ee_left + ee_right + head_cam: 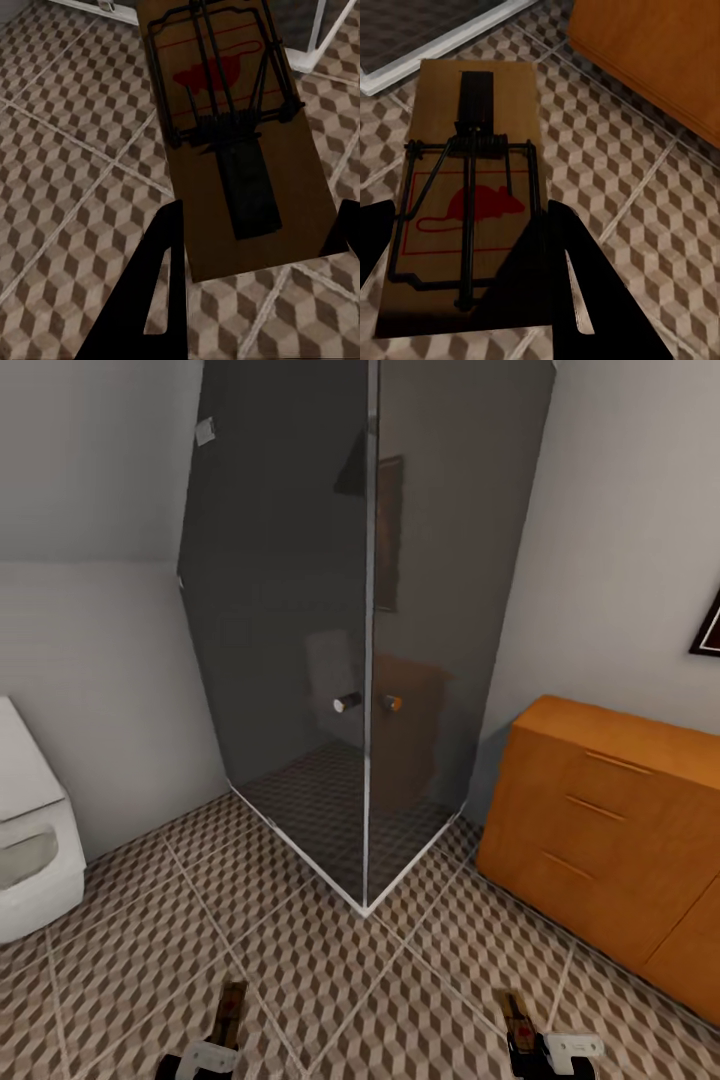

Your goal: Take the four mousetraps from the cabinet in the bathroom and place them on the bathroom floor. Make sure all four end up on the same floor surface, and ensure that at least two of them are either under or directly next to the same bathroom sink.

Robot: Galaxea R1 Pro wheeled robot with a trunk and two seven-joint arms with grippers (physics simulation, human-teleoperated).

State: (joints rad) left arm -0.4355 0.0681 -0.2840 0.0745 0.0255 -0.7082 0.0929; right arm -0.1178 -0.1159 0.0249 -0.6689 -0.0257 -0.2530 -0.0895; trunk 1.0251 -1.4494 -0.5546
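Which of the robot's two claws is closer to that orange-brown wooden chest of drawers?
The right. The right claw sits low on the cabinet's side of the view, with the orange-brown wooden chest of drawers just ahead and outward of it. The left claw is farther away, toward the white toilet.

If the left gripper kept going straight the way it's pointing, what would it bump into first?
Probably the dark glass shower or its white base edge ahead. The left gripper, carrying a mousetrap, points that way over the bathroom floor. Depth is hard to judge.
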